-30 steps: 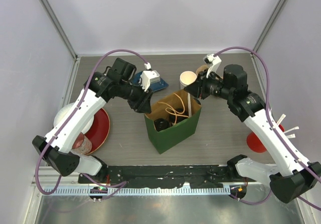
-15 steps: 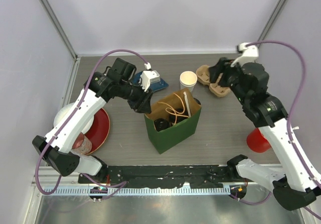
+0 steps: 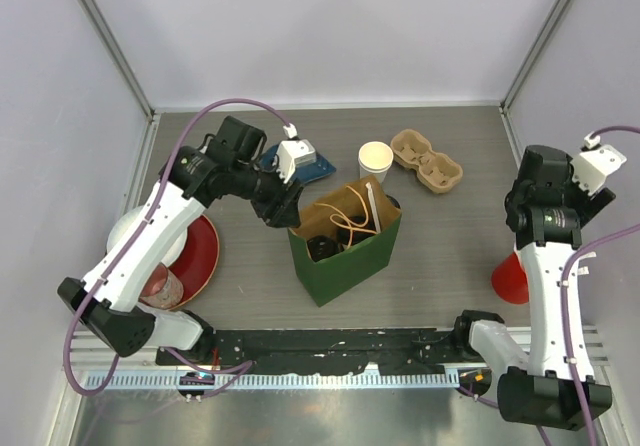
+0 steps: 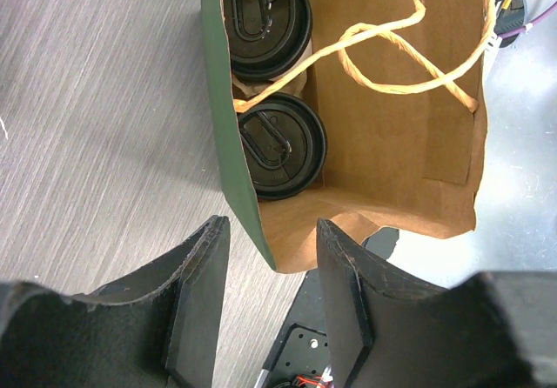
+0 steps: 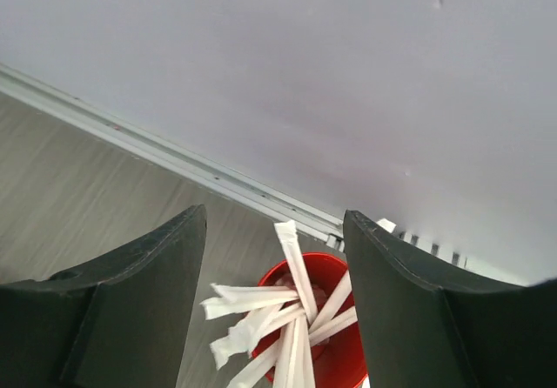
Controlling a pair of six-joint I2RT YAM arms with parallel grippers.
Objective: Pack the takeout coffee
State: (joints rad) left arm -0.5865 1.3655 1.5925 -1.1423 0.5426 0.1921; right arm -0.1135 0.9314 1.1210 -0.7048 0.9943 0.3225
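Note:
A green paper bag (image 3: pixel 345 251) with a brown inside and twine handles stands mid-table. Two cream cups with black sip lids (image 4: pixel 265 14) (image 4: pixel 278 144) stand inside it along the green wall (image 4: pixel 222 118); both lids show in the top view (image 3: pixel 322 247). My left gripper (image 4: pixel 270 292) is open, its jaws either side of the bag's rim corner, not closed on it; in the top view it is at the bag's back-left corner (image 3: pixel 283 209). My right gripper (image 5: pixel 274 301) is open and empty above the red cup of straws (image 5: pixel 305 340).
A lidless white paper cup (image 3: pixel 375 159) and a brown pulp cup carrier (image 3: pixel 427 161) stand behind the bag. The red straw cup (image 3: pixel 510 281) is at the right edge under my right arm (image 3: pixel 548 211). A red plate (image 3: pixel 195 256) lies at the left.
My right arm has swung from beside the bag and white cup to the far right, over the red straw cup. My left gripper has stayed at the bag's corner.

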